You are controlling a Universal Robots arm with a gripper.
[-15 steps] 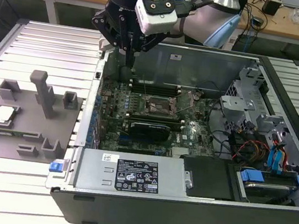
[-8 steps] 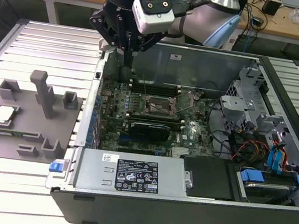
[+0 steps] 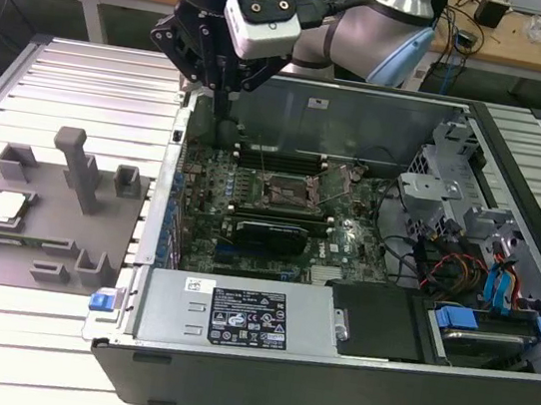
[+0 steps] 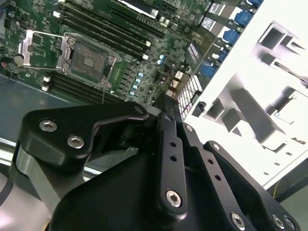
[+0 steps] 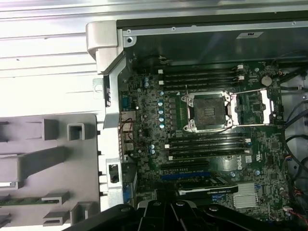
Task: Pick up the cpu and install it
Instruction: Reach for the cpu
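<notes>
Cpu (image 3: 5,208): a small flat square with a bright silver-white top and a thin darker rim, lying flat in a recess of the grey fixture (image 3: 59,256) on the counter (image 3: 67,73), at the exterior view's left. The gripper (image 3: 223,103) hangs just inside the computer case's left wall, well apart from the cpu, fingers drawn together and holding nothing.

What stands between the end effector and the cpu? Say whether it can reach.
Probably yes. The cpu lies uncovered in the grey fixture, and the end effector hangs just inside the computer case's edge with open air toward it; the tall post stands beside the chip.
</notes>
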